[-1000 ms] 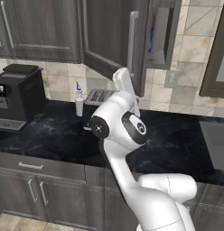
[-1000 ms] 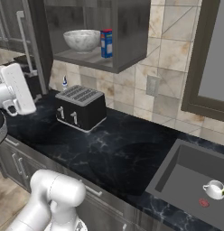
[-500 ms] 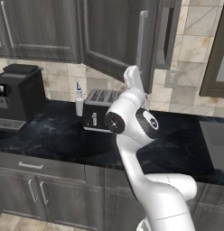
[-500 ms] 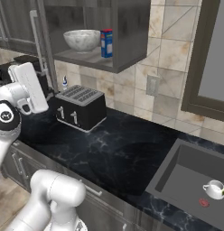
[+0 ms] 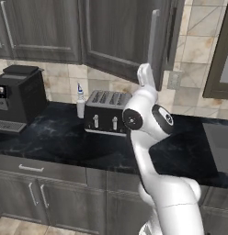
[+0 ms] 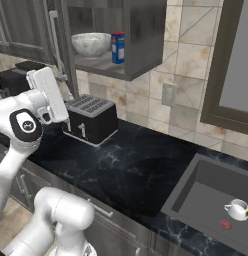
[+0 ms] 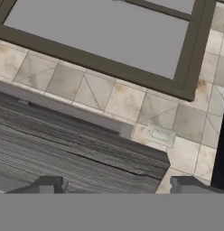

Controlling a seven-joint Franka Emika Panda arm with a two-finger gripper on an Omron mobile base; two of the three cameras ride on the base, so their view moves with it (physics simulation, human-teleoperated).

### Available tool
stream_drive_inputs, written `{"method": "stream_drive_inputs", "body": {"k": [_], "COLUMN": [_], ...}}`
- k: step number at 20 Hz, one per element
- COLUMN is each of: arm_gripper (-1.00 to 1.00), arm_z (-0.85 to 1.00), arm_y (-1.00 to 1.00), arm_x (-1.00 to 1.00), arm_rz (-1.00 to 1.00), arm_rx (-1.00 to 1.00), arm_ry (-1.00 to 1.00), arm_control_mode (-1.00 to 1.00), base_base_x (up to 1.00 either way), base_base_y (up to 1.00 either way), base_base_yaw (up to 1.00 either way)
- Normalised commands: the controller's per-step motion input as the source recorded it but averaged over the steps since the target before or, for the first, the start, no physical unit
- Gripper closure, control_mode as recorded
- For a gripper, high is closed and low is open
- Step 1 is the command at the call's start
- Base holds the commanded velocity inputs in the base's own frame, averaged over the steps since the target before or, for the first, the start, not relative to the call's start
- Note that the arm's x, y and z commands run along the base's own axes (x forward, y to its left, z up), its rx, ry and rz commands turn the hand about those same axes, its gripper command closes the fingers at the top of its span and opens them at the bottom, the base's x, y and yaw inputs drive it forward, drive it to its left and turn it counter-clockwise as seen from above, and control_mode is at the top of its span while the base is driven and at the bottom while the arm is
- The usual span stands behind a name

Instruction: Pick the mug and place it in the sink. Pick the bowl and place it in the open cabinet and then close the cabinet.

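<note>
The pincer (image 7: 116, 182) — spread wide, holding nothing — sits just behind the open door (image 7: 77, 149) of the cabinet (image 6: 141, 35), whose long edge runs across its tips. The bowl (image 6: 91, 43) rests on the cabinet shelf — the mug (image 6: 237, 209) lies in the sink (image 6: 206, 197).

Left base cam sits behind the arm, looking forward at the counter (image 5: 51, 137); right base cam looks in from the other side; both catch the toaster (image 5: 106, 111). Hand cam's close up against the cabinet door (image 7: 73, 153), facing the tiled wall (image 7: 118, 101)
</note>
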Motion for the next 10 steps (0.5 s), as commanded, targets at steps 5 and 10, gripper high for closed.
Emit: {"method": "stream_drive_inputs", "body": {"k": [5, 10], "arm_gripper": [-1.0, -1.0], "arm_z": [0.01, 0.05], "arm_y": [0.0, 0.0], "arm_x": [0.59, 0.59], "arm_rz": [0.0, 0.0], "arm_rx": [0.02, 0.01], "arm_ry": [0.0, 0.0], "arm_control_mode": [-1.0, -1.0], "base_base_x": [0.0, 0.0], "base_base_y": [0.0, 0.0], "base_base_yaw": [0.0, 0.0]}}
